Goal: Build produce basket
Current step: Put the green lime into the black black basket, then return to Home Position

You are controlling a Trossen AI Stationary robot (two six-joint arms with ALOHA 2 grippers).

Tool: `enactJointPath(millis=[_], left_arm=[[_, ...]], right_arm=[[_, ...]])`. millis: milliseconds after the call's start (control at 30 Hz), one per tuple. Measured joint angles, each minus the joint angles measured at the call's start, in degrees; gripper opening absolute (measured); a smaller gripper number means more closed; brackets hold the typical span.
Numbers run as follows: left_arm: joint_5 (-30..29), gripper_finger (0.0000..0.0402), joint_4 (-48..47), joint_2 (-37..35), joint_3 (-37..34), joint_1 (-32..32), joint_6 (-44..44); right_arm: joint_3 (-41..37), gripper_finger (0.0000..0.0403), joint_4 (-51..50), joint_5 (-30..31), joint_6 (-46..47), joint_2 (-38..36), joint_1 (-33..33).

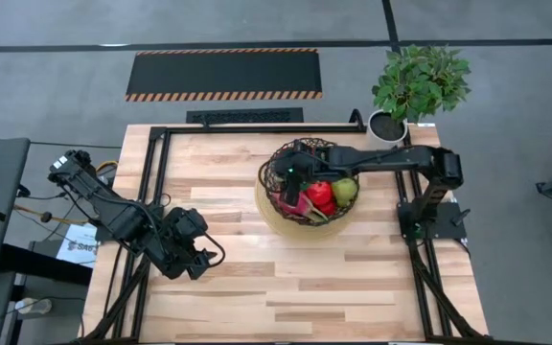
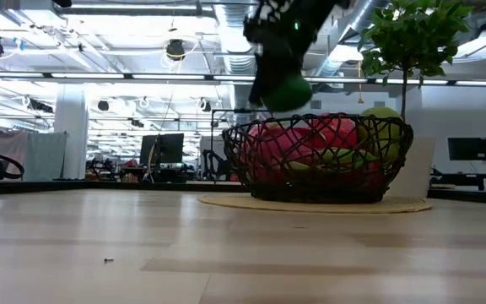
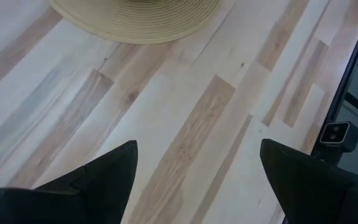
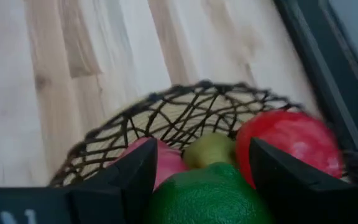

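Table front open; basket and potted plant crowd back right.

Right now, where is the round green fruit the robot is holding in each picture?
High view: hidden under the right gripper, above the basket.
Low view: the green fruit hangs top middle, just above the basket rim.
Left wrist view: not in it; only the tan base disc shows.
Right wrist view: the green fruit at bottom middle, between the fingers.
Shared landmark: the basket.

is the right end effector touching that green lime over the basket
Touching. In the right wrist view the right end effector has its fingers pressed against the lime; the low view shows it held above the basket.
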Motion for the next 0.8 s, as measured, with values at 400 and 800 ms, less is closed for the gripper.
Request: enactJointPath(millis=[400, 800], left_arm=[[-2.5, 0.0324, 0.0, 0.0, 0.0, 1.4, 1.1], [-1.2, 0.0324, 0.3, -0.1, 0.3, 5.7, 5.1]], right_arm=[[-5.0, 0.0308, 4.8, -10.1, 0.1, -0.1, -5.2], [0.0, 0.0379, -4.0, -10.0, -0.8, -0.1, -7.1]])
